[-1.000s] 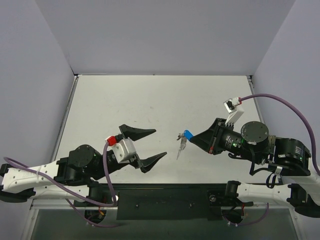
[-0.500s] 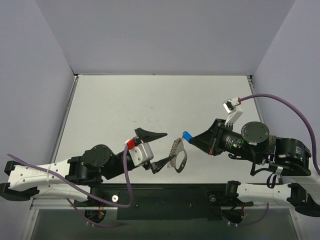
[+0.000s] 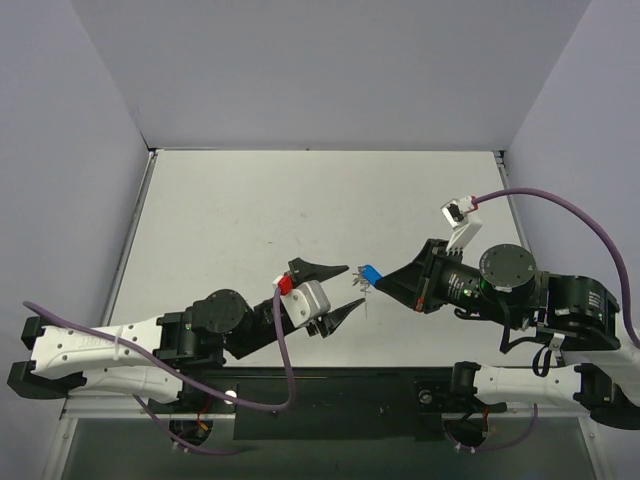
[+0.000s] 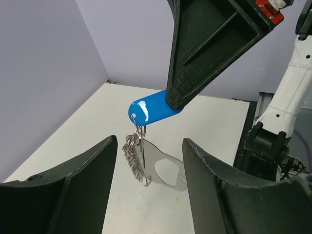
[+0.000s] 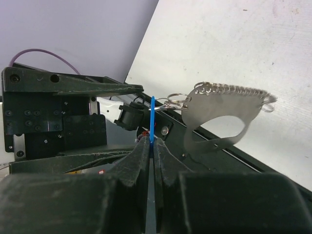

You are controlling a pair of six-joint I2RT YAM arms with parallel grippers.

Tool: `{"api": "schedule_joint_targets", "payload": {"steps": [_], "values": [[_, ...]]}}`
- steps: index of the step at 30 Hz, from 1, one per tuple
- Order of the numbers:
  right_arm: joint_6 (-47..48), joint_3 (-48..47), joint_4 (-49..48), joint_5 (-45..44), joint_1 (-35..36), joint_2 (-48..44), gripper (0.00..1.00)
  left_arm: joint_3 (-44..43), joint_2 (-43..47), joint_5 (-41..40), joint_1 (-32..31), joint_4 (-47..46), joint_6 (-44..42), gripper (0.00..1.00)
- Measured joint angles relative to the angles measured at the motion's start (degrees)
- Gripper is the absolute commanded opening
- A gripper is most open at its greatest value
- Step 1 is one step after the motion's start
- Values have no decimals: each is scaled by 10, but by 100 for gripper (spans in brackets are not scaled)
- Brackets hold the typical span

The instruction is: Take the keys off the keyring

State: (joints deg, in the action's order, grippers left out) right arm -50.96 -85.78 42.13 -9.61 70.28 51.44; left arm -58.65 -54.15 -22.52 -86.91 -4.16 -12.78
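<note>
My right gripper [image 3: 380, 276] is shut on the bright blue key head [image 3: 370, 271] and holds it above the table. In the left wrist view, the blue head [image 4: 146, 109] carries small split rings. The silver chain [image 4: 131, 156] and the pale grey oval keyring [image 4: 168, 168] hang from these rings. In the right wrist view the blue head [image 5: 152, 119] is edge-on in my right gripper [image 5: 152, 141], with the keyring [image 5: 214, 122] beyond. My left gripper [image 3: 354, 284] is open, its fingers either side of the hanging keyring [image 3: 361, 290], not touching. I cannot make out the plain silver key.
The white table [image 3: 300, 210] is walled by pale panels at the left, back and right. A black rail [image 3: 330, 400] runs along the near edge between the arm bases. The right arm's purple cable [image 3: 570, 205] arcs over the right side.
My left arm has moved right toward the keyring; its open fingers now flank it. The keyring swung out flat half a second ago and now hangs edge-on. The right gripper has barely moved.
</note>
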Motion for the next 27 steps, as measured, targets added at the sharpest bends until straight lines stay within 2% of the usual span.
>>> {"api": "schedule_joint_targets", "payload": {"steps": [5, 8, 12, 27], "values": [[0, -1, 0, -1, 4, 2, 0, -1, -16, -19, 0, -20, -4, 63], [0, -2, -1, -2, 7, 2, 0, -1, -17, -28, 0, -31, -7, 55], [0, -5, -4, -3, 11, 3, 0, -1, -17, -35, 0, -36, -13, 51], [0, -10, -8, -9, 26, 4, 0, -2, -14, -41, 0, -32, -22, 51]]}}
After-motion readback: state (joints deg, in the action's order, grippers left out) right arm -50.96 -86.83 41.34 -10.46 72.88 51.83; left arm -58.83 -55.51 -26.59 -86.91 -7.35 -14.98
